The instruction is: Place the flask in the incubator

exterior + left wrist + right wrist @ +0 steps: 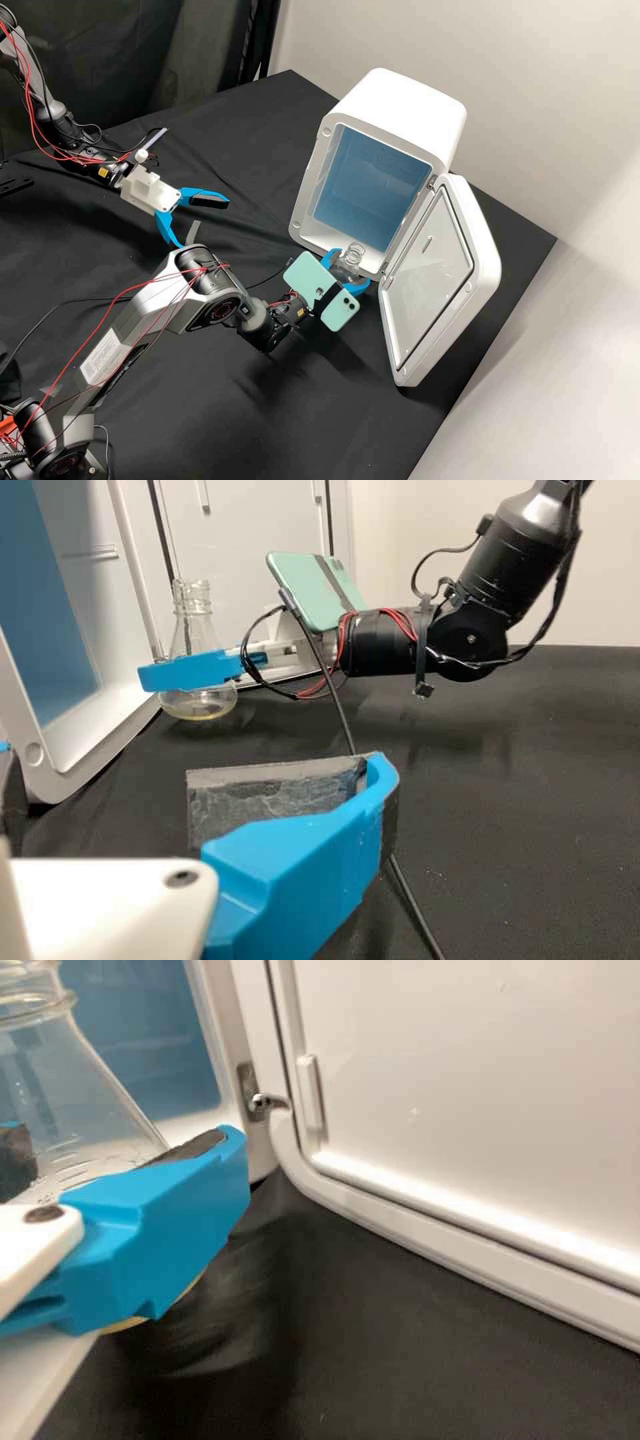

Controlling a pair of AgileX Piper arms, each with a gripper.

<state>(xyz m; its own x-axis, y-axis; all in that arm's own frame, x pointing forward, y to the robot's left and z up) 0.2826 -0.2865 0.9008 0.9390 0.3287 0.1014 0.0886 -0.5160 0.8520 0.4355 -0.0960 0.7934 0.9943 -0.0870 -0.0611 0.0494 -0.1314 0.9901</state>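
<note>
Glass flask point(352, 256) clamped between the 2 fingers of the right gripper point(345, 272) (left gripper point(199, 221) gapes, empty).

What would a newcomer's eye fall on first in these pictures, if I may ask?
The white incubator on the black bench, blue inside, its door swung wide open. Next, the right gripper shut on a glass flask at the opening's lower edge, while the left gripper hangs open, away from the incubator.
</note>
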